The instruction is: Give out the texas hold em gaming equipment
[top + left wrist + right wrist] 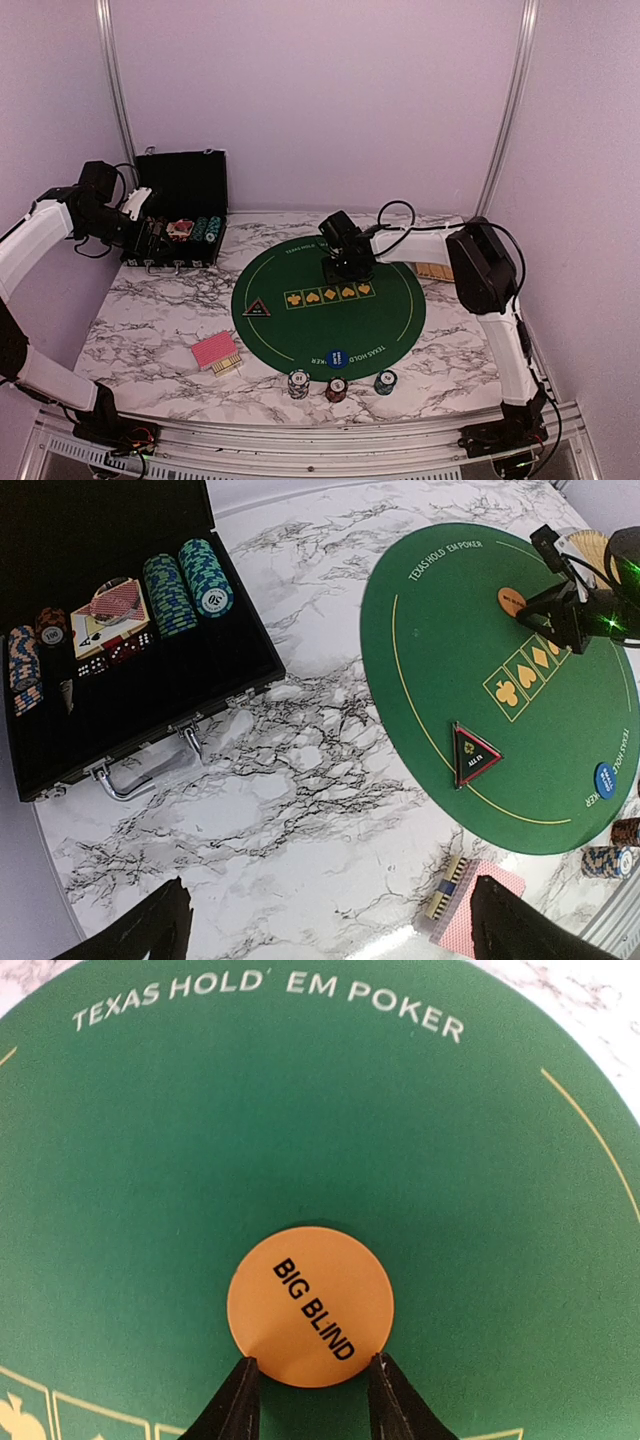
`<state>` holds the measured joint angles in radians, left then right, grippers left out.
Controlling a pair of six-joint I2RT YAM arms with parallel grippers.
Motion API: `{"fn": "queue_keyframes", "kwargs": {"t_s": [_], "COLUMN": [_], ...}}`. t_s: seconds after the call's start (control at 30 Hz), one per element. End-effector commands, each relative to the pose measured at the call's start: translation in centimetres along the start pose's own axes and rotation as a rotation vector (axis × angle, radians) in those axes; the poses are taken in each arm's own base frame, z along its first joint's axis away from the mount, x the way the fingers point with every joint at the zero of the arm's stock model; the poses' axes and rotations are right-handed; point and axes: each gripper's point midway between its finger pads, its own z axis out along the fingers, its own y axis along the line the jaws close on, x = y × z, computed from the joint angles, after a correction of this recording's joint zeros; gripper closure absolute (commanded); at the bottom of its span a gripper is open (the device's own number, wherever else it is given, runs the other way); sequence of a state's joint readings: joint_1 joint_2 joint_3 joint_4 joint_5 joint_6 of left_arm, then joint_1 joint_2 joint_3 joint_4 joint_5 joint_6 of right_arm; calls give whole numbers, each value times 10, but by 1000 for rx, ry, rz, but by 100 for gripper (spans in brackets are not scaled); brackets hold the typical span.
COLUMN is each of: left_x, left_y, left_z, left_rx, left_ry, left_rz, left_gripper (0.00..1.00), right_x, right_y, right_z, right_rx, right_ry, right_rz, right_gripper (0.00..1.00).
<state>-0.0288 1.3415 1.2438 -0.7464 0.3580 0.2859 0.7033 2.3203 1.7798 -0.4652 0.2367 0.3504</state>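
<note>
A: The table (300,740)?
B: Marble-patterned, smooth, slight sheen.
A: The green mat (300,1130)?
B: Matt, cloth-like. The orange button (309,1305) looks like smooth matt plastic.
A: The black case (200,695)?
B: Shiny metal latches (238,697) and handle (120,783).

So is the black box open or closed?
Open. The black case has its lid up; chip stacks and cards show inside.

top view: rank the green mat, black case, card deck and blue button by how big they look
1. green mat
2. black case
3. card deck
4. blue button
</note>
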Motion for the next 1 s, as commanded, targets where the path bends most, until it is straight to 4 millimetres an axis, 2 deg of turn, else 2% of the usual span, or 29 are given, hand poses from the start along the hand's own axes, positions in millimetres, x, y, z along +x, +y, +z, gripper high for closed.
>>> {"fn": "queue_keyframes", "kwargs": {"t_s": [0.0, 0.2, 0.33, 0.53, 0.63, 0.67, 0.77, 0.83, 0.97], "left_x": [-2, -1, -1, -1, -1, -1, -2, -2, -3], "left_y": [-1, 0, 0, 1, 0, -1, 0, 0, -1], "left_z": [-9, -8, -8, -8, -9, -9, -10, -11, -11], "left_rx": [-5, -8, -8, -13, -11, -10, -14, -14, -7], "left_ry": [-4, 2, 4, 7, 6, 5, 6, 4, 1], "left_rz": [17, 18, 19, 18, 20, 21, 18, 20, 20], "left_gripper": [1, 1, 1, 1, 1, 1, 1, 1, 1], "right_x": [-26, -47, -57, -73, -73, -78, -68, -51, 18], "right_y": [-12, -17, -20, -24, -19, -15, -1, 14, 45], "right_z": [13, 30, 33, 18, 0, -16, -46, -67, -95], "right_rx": [51, 47, 37, 40, 16, 1, -35, -79, -182], "right_ry": [-49, -65, -79, -107, -116, -138, -143, -128, -25], "right_rz": [82, 111, 117, 96, 64, 50, -9, -60, -184], "right_gripper": [63, 63, 63, 61, 52, 47, 35, 29, 20]}}
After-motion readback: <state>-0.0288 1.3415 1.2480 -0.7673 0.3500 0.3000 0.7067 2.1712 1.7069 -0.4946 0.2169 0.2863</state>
